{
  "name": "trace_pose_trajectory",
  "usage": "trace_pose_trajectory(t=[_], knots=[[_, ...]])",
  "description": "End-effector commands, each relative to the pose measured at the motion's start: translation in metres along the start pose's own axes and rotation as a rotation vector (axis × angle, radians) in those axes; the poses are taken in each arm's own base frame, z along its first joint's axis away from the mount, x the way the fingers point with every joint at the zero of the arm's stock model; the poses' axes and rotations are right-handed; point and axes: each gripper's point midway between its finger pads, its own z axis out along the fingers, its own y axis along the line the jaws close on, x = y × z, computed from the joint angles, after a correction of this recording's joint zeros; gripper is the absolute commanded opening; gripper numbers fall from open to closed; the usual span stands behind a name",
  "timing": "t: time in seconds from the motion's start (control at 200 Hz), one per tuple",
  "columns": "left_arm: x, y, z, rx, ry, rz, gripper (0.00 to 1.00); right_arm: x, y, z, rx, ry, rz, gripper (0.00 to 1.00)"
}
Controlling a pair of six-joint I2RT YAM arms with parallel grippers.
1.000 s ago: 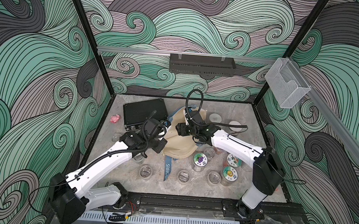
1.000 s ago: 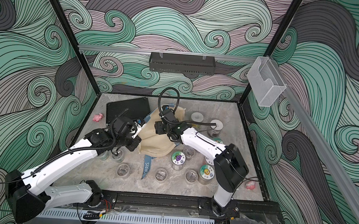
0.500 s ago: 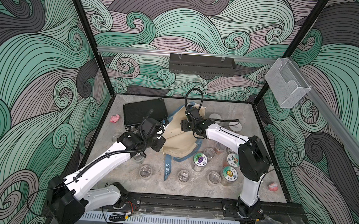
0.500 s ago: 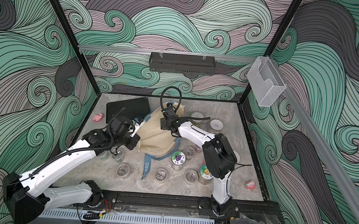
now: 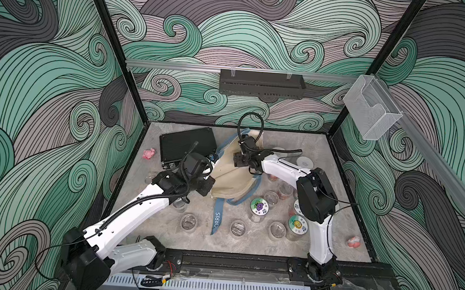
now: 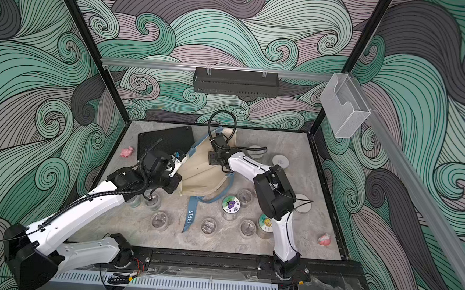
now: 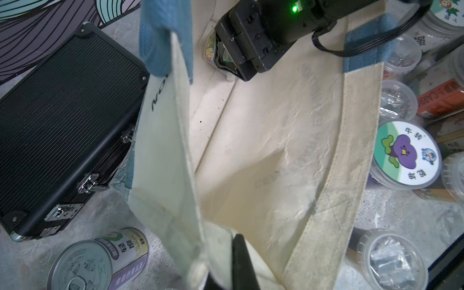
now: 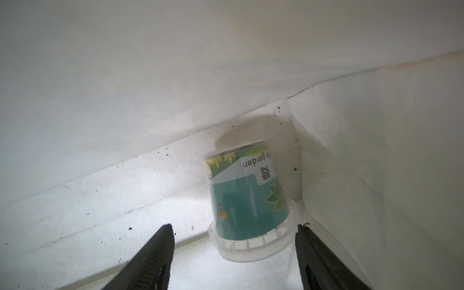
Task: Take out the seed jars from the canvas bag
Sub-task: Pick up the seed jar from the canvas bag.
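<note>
Tabletop (image 5: 257, 246); bag (image 5: 232, 176) hides jar (image 8: 247, 198) (right wrist shows); right jaws wide; left jaws grip it.

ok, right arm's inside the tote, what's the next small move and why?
Probably ease the right gripper slightly deeper. Its fingers stand open, tips only level with the lid of the teal-labelled clear plastic seed jar in a corner of the cream canvas bag, not yet around its body; the left gripper holds the rim up.
</note>
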Motion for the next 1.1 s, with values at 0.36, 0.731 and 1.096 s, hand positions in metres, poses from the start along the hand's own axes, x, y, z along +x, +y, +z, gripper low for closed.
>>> trace_pose_trajectory(t=[0.36,0.731,1.096], knots=[[0.000,0.000,-0.003,0.015,-0.019,-0.009,0.00,0.024,0.019,0.026,-0.097,0.117,0.017,0.79],[0.000,-0.001,-0.002,0.024,-0.022,-0.017,0.00,0.019,0.013,0.041,-0.041,0.091,0.107,0.94],[0.002,-0.002,-0.002,0.033,-0.026,-0.023,0.00,0.018,0.008,0.056,-0.006,0.084,0.241,0.85]])
